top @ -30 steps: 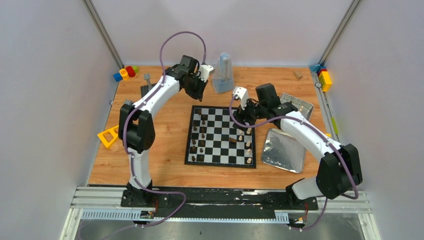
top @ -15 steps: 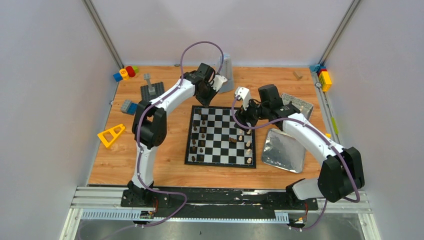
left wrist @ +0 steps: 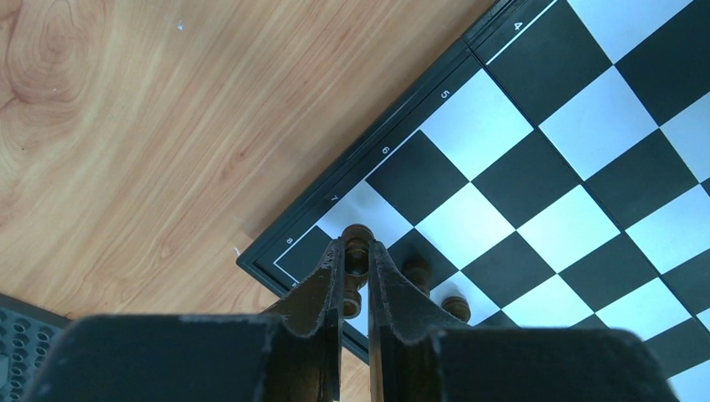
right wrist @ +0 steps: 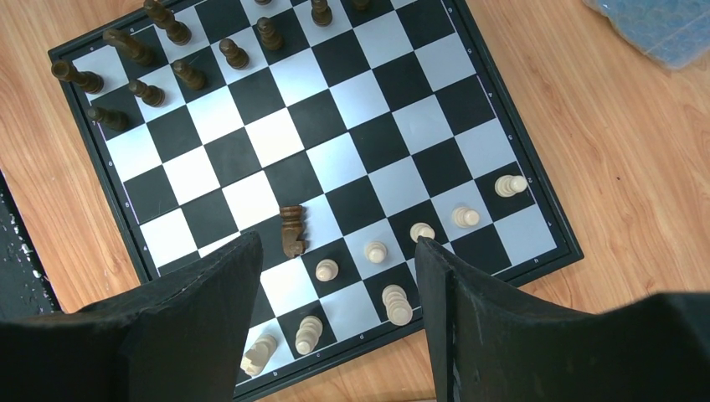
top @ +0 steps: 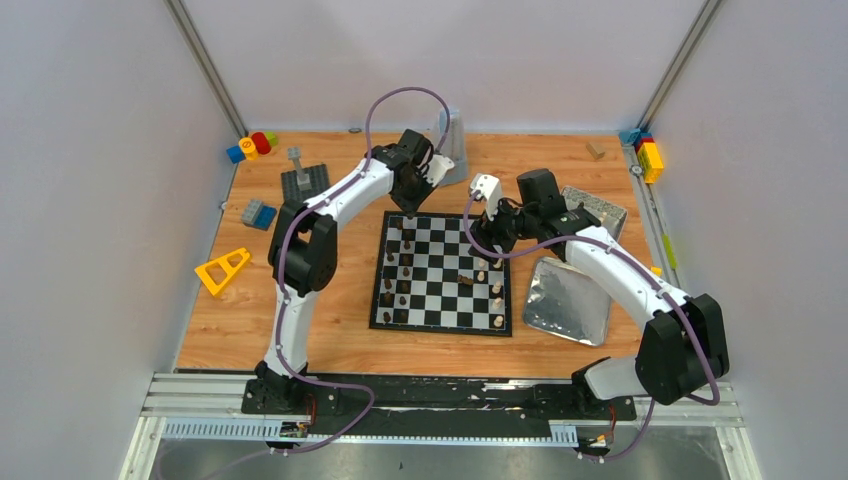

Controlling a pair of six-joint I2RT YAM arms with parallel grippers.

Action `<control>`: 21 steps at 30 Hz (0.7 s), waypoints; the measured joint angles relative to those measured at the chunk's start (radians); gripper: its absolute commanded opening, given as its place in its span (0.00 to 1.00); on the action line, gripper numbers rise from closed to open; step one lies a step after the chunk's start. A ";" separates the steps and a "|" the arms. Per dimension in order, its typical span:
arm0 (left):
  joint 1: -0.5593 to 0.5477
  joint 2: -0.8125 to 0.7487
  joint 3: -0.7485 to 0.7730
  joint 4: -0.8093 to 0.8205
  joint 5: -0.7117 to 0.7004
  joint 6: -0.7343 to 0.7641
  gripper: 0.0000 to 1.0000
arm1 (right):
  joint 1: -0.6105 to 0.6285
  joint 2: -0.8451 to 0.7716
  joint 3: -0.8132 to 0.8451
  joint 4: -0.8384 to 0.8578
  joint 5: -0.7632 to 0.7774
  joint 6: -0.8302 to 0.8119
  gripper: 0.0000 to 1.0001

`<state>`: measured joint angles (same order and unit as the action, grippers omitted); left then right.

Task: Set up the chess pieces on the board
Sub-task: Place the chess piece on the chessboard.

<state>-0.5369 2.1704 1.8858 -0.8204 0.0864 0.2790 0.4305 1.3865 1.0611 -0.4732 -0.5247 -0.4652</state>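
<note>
Overhead, the left gripper [top: 409, 208] hangs above the 11 o'clock corner of the board [top: 440, 302]. Its fingers are pressed in on a dark piece [left wrist: 357, 266], which is upright between them, head up and base down. In the left wrist view the corner squares lie right beneath that piece, and two of the other dark pieces [right wrist: 191, 75] stand just beside it. Whether its base already touches the board cannot be told.

The next move appears to turn on this: the piece's long axis is vertical and its square is straight below. A plain descent and release looks like all that is needed, with care not to clip the neighbours.

The right gripper [right wrist: 336, 243], jaws spread wide and holding nothing, hovers over the board's 2 o'clock quarter. It is above the pale pieces [right wrist: 377, 249] ranged along the 3 o'clock edge.

A toppled dark piece [right wrist: 291, 230] lies on its side near them. In the right wrist view its length runs from 12 to 6 o'clock, and it sits just inside the finger on the 9 o'clock side. The right arm is plainly the nearer to it.

With both back rows only partly filled, the set-up looks about midway.
</note>
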 measured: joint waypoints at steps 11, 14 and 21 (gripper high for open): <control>0.000 0.000 -0.019 0.013 0.008 -0.002 0.08 | 0.000 0.000 0.000 0.000 0.000 0.000 0.68; 0.000 0.001 -0.021 0.018 0.010 -0.003 0.09 | 0.000 0.000 0.000 0.000 -0.001 0.000 0.68; 0.000 0.001 -0.040 0.032 0.010 -0.003 0.11 | 0.000 0.000 0.000 0.000 -0.001 0.000 0.68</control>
<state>-0.5373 2.1715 1.8462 -0.7887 0.0959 0.2760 0.4305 1.3865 1.0607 -0.4732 -0.5259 -0.4652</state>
